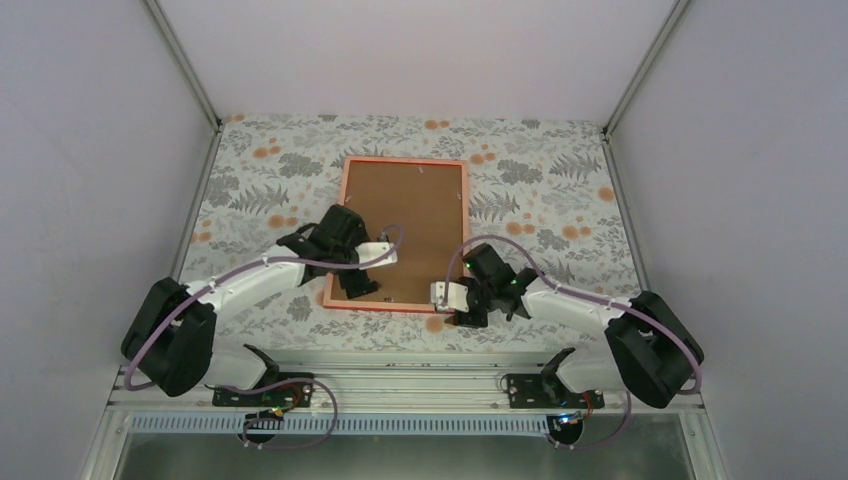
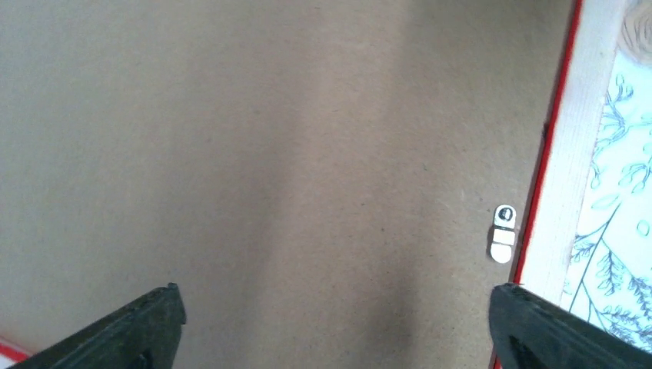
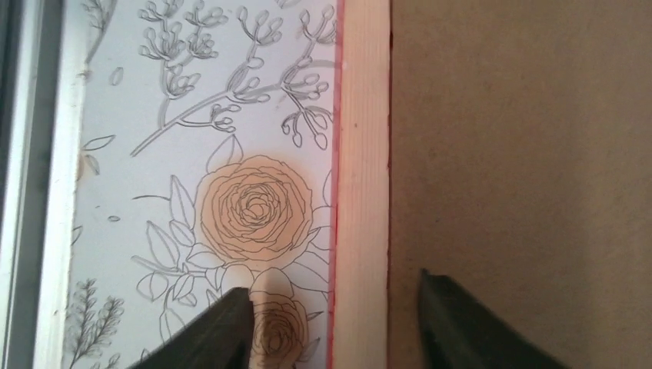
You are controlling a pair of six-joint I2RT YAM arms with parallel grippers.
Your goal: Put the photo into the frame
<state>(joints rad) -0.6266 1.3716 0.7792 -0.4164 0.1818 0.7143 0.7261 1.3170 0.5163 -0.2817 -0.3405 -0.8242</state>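
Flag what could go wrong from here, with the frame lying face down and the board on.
1. The right jaws stand open astride the near rail of the frame; a sideways pull-away could snag and drag it.
2. The clip lies along the rail and may not lock the board; lifting the frame could drop the board out.
3. No photo shows; if it lies under the board, a skew or crease would go unnoticed.

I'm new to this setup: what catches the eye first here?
A red-edged frame lies face down mid-table on the flowered tablecloth, a brown backing board filling it. The left gripper hangs open over the board; the right gripper, jaws apart, straddles the frame's near edge.
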